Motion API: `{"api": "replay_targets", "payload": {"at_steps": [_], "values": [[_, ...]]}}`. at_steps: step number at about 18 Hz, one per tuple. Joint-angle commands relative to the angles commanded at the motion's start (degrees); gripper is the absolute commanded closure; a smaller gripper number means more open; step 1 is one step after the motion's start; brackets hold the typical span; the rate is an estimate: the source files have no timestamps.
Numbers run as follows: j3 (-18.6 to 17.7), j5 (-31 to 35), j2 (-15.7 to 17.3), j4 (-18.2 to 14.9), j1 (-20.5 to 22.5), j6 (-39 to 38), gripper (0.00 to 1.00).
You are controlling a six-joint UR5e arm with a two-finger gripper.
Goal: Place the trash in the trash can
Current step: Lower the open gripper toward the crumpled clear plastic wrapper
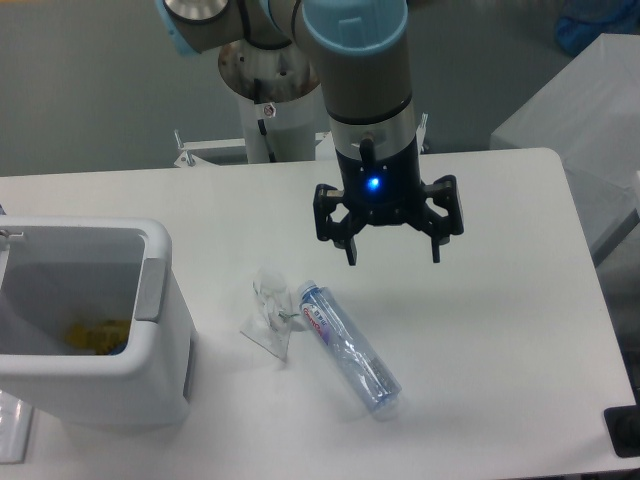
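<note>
A white table [500,330] is seen from above, filling most of the view. At its left edge a large white bin [150,370] is placed, box-shaped with rounded corners and a thick rim; a grey panel is set into the side that faces the middle of the table. Something yellow is glimpsed at the bottom of the bin (what it is cannot be told).

The arm [355,60] is seen coming down from the top of the view, its blue-capped joint uppermost, with a blue light lit on the black wrist section. The gripper [394,255] is held above the table, right of centre, with its two black fingers spread wide apart and nothing between them. It is kept clear of both pieces of trash.

The bottle [348,348] is laid on its side on the table, below and left of the gripper, running diagonally from upper left to lower right, its blue-red-white label near the upper end. The crumpled clear wrapper [270,312] is found just beside that upper end, between the bottle and the bin.
</note>
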Motion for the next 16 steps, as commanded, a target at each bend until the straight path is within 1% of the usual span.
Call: {"api": "replay_targets", "payload": {"at_steps": [5, 8, 9, 11, 14, 16], "values": [[-2.0, -0.9, 0.2, 0.2, -0.1, -0.4, 0.00], [-3.1, -0.8, -0.5, 0.4, -0.4, -0.4, 0.00], [-4.1, -0.7, -0.6, 0.5, -0.4, -0.5, 0.00], [-7.5, -0.6, -0.5, 2.5, -0.4, -0.7, 0.00], [-14.0, -0.5, 0.1, 9.3, -0.4, -0.9, 0.00], [-18.7, -0.3, 1.2, 13.8, -0.6, -1.2, 0.00]]}}
